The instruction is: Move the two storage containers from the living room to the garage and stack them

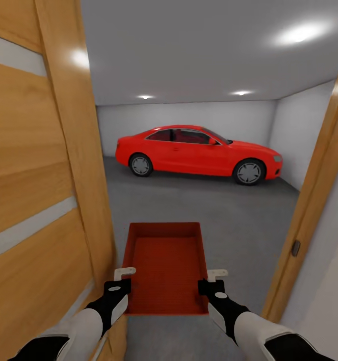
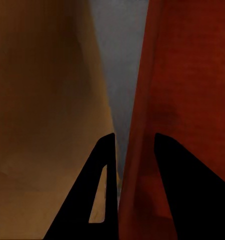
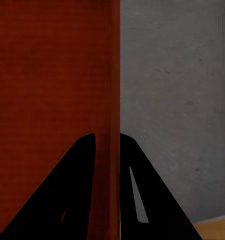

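The left third of the head view is taken up by an orange-wood door (image 1: 38,165) with pale glass slats, swung open and seen at a steep angle. Its leading edge runs down to the right, close beside the left arm. In the left wrist view the same warm wood surface lies just beside the gripper's outer finger.

At the lower centre of the head view, one storage container (image 1: 166,265), orange-red, rectangular and open-topped with a finely ribbed inside, is carried level between the two arms, its long axis pointing away from the robot. The left gripper (image 1: 119,286) is clamped on the container's left wall near the near corner; in the left wrist view the red wall (image 2: 177,100) stands between the two dark fingers (image 2: 105,190). The right gripper (image 1: 214,287) grasps the container's right wall in the same way, and the right wrist view shows that thin wall edge-on, pinched between both fingers.

Beneath and beyond the container spreads the dark grey concrete floor (image 1: 209,200) of the garage. Across the middle of the frame, well apart from the container, a bright red car (image 1: 199,153) stands side-on against the pale back wall (image 1: 189,113). Recessed lights glow in the grey ceiling at the top. At the right edge rises the wooden door frame (image 1: 314,200), with a small dark latch plate on it.
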